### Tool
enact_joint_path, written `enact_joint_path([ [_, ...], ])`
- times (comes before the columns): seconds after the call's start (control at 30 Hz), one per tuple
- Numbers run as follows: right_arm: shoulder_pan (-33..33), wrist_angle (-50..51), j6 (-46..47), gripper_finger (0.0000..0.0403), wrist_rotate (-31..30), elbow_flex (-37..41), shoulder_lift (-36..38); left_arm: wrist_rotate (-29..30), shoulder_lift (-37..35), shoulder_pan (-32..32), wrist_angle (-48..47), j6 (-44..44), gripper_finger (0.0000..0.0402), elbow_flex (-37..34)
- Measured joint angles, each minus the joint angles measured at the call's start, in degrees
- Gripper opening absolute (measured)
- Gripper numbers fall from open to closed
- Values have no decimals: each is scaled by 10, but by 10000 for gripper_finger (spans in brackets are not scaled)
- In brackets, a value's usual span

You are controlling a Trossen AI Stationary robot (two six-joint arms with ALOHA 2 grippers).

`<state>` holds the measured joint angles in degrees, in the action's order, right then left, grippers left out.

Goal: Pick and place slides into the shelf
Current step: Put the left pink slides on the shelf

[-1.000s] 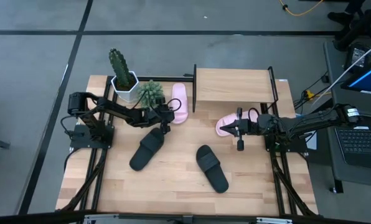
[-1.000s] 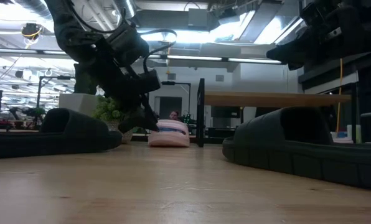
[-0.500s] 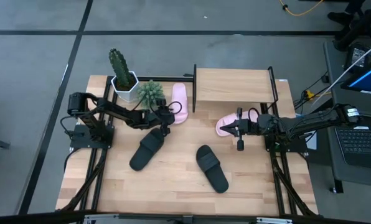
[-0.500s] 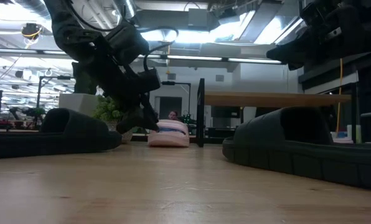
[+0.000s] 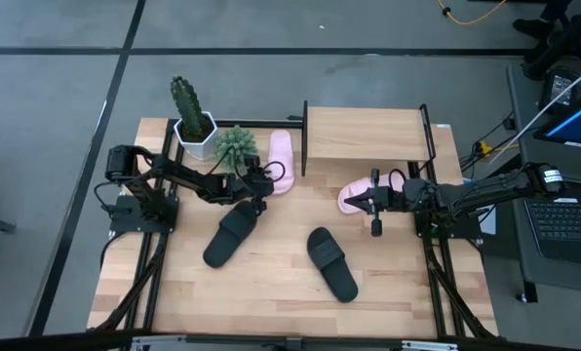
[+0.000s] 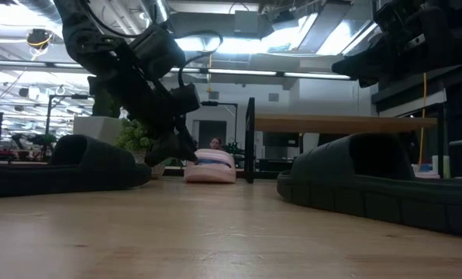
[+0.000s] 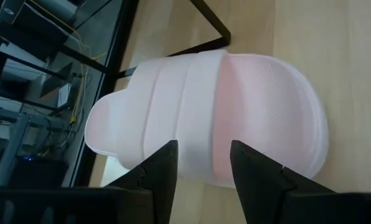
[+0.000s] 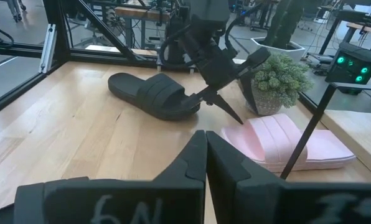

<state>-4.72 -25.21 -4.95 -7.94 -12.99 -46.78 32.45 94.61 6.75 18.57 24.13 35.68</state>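
Pink slide [image 7: 223, 115] looked light and soft, best pinched at its strap by the parted left gripper [image 7: 203, 163]; right gripper [image 8: 205, 152] waited closed.

High view looks straight down on the whole table [image 5: 271, 292]. Low view sits at tabletop level, facing across. Left wrist view is close, pink slide [image 7: 210, 115] just beyond its fingers [image 7: 164, 168]. Right wrist view looks past its fingertips [image 8: 201, 155]; shares that pink slide [image 8: 285, 146] and the left gripper [image 8: 226, 106].
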Motion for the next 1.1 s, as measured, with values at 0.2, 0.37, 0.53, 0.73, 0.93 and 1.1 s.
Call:
enact_joint_path([
  [0.2, 0, 0, 0, 7, 0, 0, 0, -2, 1, -12, 5, -26, 140, 6],
  [0.37, 0, 0, 0, 7, 0, 0, 0, -1, 1, -14, 5, -31, 140, 17],
  [0.53, 0, 0, 0, 7, 0, 0, 0, 7, 11, -14, 8, -58, 140, 18],
  [0.73, 0, -1, 0, 7, 0, 0, 0, 34, 47, -12, 16, -55, 140, 18],
  [0.93, 0, 0, 0, 7, 0, 0, 0, 111, 76, -11, 49, -22, 140, 18],
  [1.1, 0, 2, 0, 7, 0, 0, 0, 114, 75, -13, 57, -12, 140, 17],
])
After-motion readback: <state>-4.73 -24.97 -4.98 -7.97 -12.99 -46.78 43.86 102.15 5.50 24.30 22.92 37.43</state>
